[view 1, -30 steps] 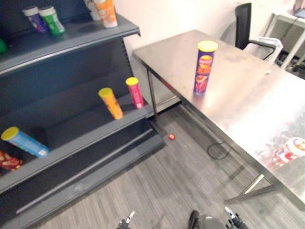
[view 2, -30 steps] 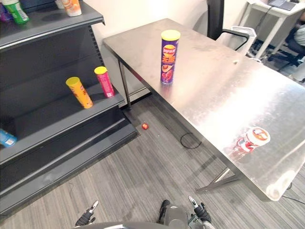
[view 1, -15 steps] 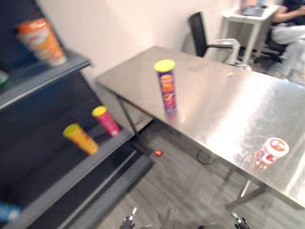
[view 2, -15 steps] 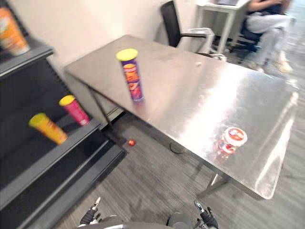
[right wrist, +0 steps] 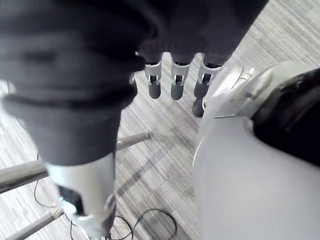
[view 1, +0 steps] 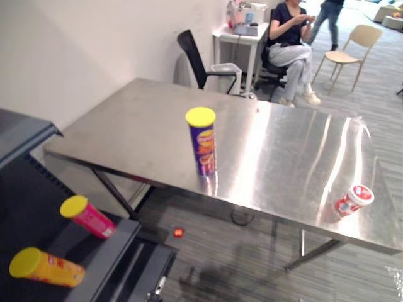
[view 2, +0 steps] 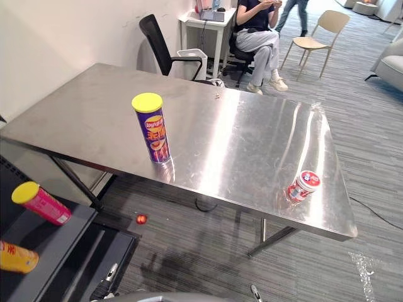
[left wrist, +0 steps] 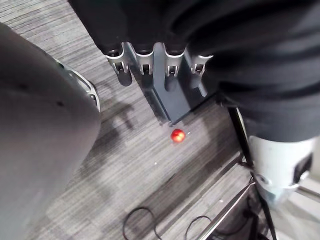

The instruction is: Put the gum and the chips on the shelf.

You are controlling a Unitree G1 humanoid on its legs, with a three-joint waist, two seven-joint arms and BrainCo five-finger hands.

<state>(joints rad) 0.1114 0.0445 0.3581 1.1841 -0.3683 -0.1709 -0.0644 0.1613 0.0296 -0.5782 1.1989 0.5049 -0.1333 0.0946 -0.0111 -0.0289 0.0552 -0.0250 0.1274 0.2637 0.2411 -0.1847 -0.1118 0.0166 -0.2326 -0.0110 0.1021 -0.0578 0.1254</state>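
Down by the robot's sides | left hand point(left wrist: 145, 67) and right hand point(right wrist: 178, 82) hang straight-fingered, holding nothing | chips can point(view 1: 201, 141) upright on table point(view 1: 283, 151), well above and ahead of both hands; gum tub point(view 1: 352, 200) toward the right hand's side, near the edge | risk: a hasty reach topples the tall can or nudges the tub off.

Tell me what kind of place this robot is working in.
Probably an office or lab with a mock shop corner: a dark shelf holding snack tubes beside a steel table, and a person seated at a white desk beyond.
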